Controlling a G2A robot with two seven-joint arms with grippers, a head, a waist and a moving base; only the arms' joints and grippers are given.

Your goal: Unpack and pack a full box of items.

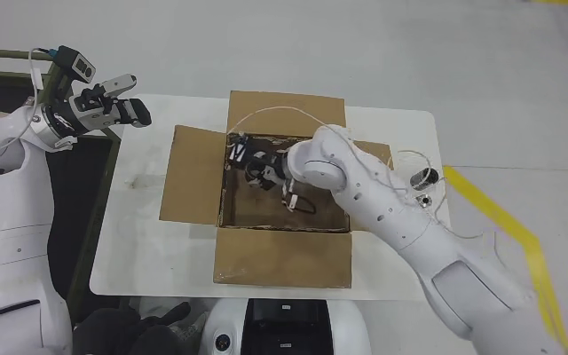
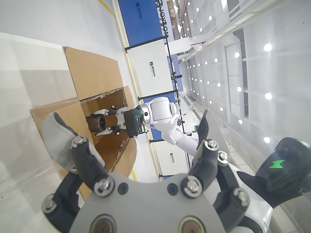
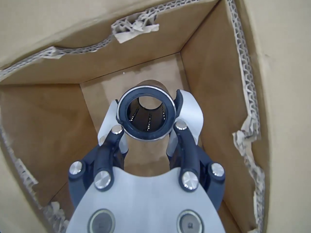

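Observation:
An open cardboard box [image 1: 282, 257] stands in the middle of the white table [image 1: 133, 257], its flaps folded outward. My right gripper [image 3: 147, 112] is down inside the box, shut on a metal cylinder [image 3: 145, 132] with a black end ring and rows of small balls in its bore. The cylinder is held above the bare box floor [image 3: 97, 93]. In the left wrist view the right gripper [image 2: 109, 122] shows at the box opening with the cylinder [image 2: 97, 122] in its fingers. My left gripper [image 1: 133, 99] is up beyond the table's far left corner, open and holding nothing.
Small round metal parts are on the table to the right of the box. A dark frame [image 1: 93, 213] runs along the table's left edge. The box's inner rim [image 3: 245, 73] is torn and ragged.

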